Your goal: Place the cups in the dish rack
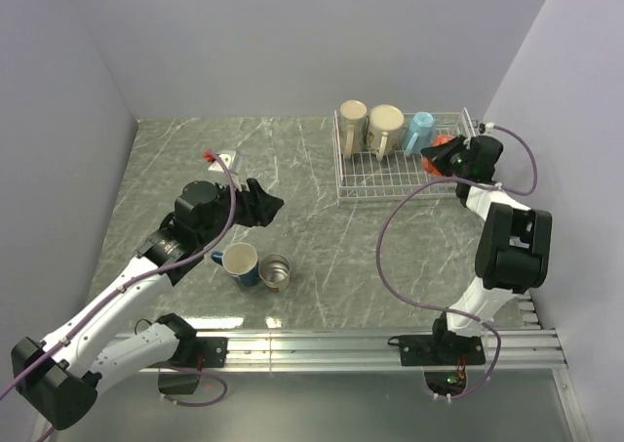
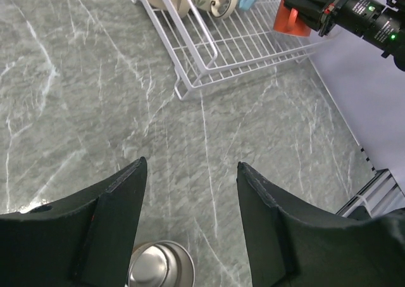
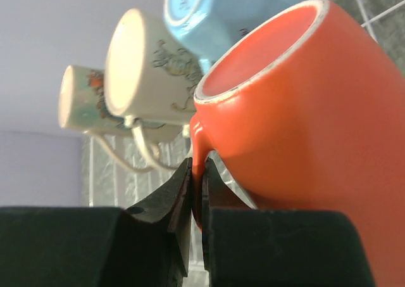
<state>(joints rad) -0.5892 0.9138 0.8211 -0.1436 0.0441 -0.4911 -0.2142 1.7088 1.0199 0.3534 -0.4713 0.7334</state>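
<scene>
The white wire dish rack (image 1: 390,177) stands at the back right and also shows in the left wrist view (image 2: 204,57). In it lie a cream mug (image 1: 353,125), a second pale mug (image 1: 386,130) and a light blue mug (image 1: 420,132). My right gripper (image 3: 197,168) is shut on the handle of the orange mug (image 3: 304,109), holding it over the rack's right end (image 1: 444,149). The dark blue mug (image 1: 237,263) and the small grey metallic mug (image 1: 276,272) stand on the table. My left gripper (image 2: 190,166) is open and empty, above and just beyond the metallic mug (image 2: 158,265).
A small white block with a red piece (image 1: 219,156) is fixed to my left arm's wrist. Grey walls close the left, back and right sides. An aluminium rail (image 1: 390,346) runs along the near edge.
</scene>
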